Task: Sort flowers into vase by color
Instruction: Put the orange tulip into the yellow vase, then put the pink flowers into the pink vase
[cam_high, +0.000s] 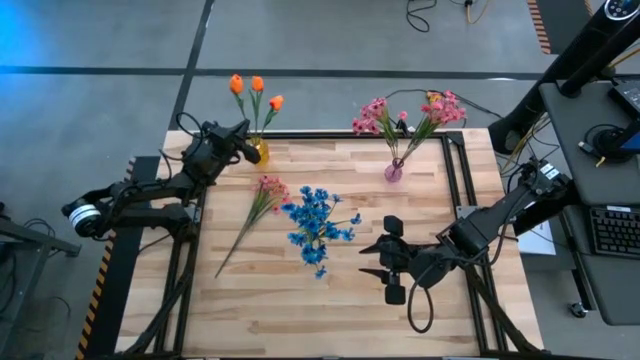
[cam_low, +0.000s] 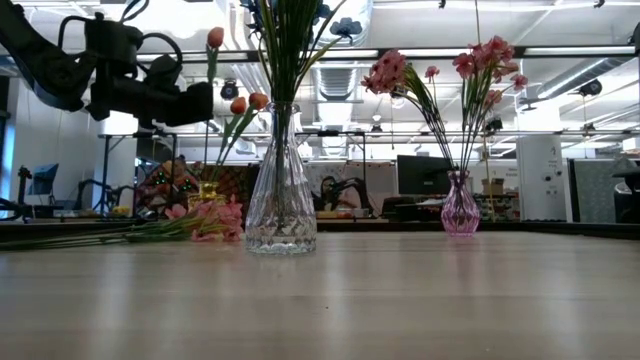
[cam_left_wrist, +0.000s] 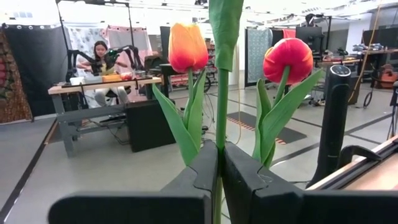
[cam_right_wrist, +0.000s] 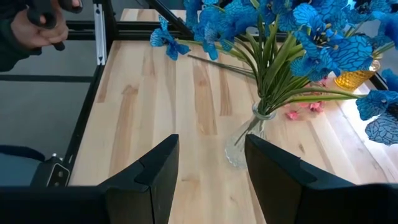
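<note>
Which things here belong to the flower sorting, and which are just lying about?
Job:
orange tulips in the yellow vase, one stem pinched by the left gripper
blue flowers in the clear vase
pink flowers in the pink vase
loose pink stem
right gripper, open

Lying about:
keyboard
floor cables

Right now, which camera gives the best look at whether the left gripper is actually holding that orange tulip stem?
The left wrist view: the left gripper is shut on the green tulip stem, seen close. The high view shows that gripper at the yellow vase, grip unclear. The low view shows the arm from the side. The right wrist view misses it.
</note>
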